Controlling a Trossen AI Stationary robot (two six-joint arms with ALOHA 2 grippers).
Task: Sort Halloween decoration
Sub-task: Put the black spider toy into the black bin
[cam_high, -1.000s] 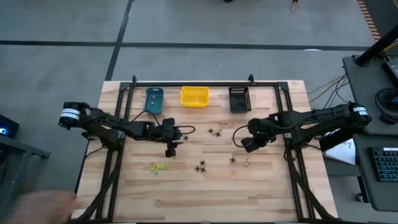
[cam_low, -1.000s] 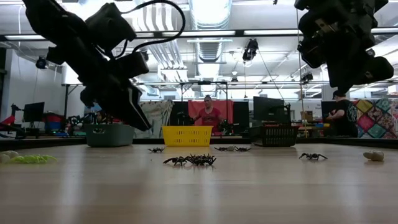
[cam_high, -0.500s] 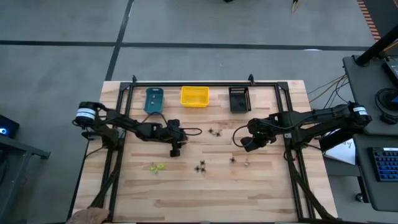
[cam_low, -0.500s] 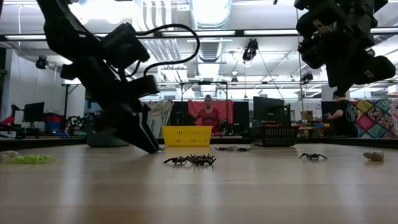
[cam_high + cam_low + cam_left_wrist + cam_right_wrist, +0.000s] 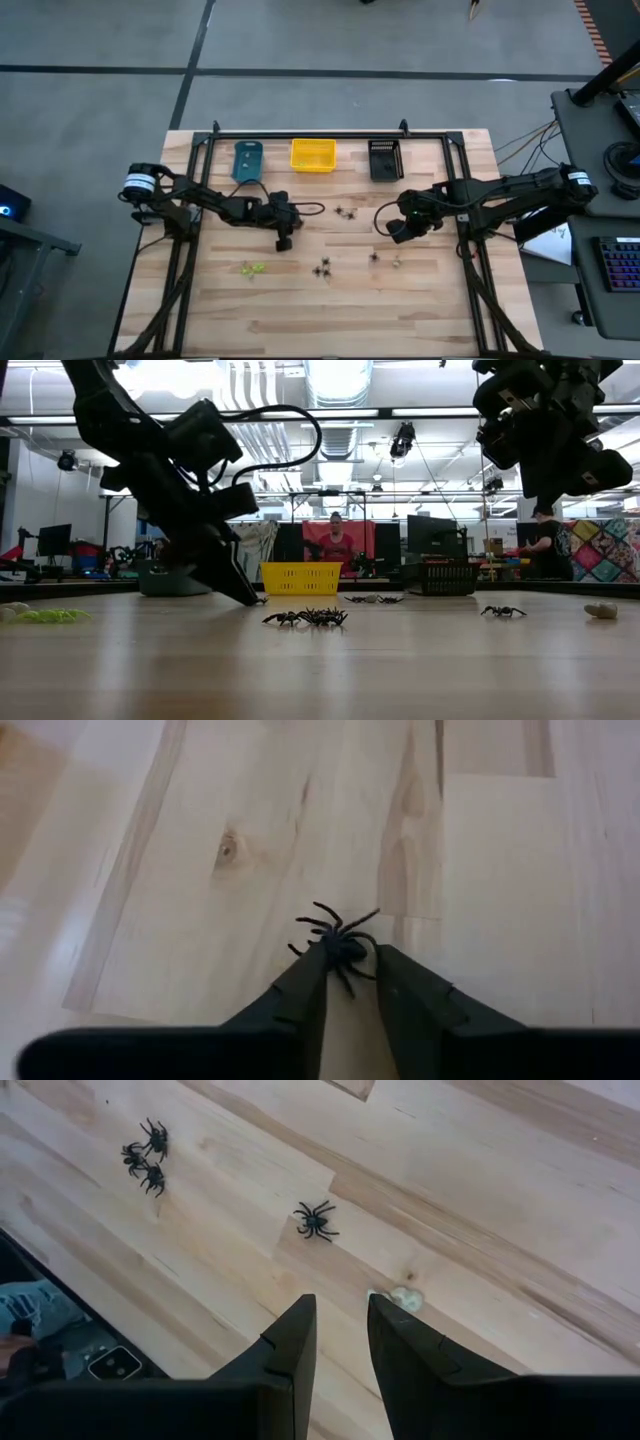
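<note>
The pale wooden plank surface (image 5: 420,310) carries tiny black plastic spiders (image 5: 322,269), two yellow-green spiders (image 5: 252,268) and a pale off-white trinket (image 5: 405,1297); behind stand a teal plastic bin (image 5: 248,161), a yellow mesh bin (image 5: 313,155) and a black slatted bin (image 5: 385,159)

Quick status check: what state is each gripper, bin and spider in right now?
Left gripper: down at the table, fingers closing around a black spider.
Right gripper: raised above the table, empty, fingers apart.
Teal bin, yellow bin, black bin: upright along the far edge.
Yellow-green spiders: loose on the table.
</note>
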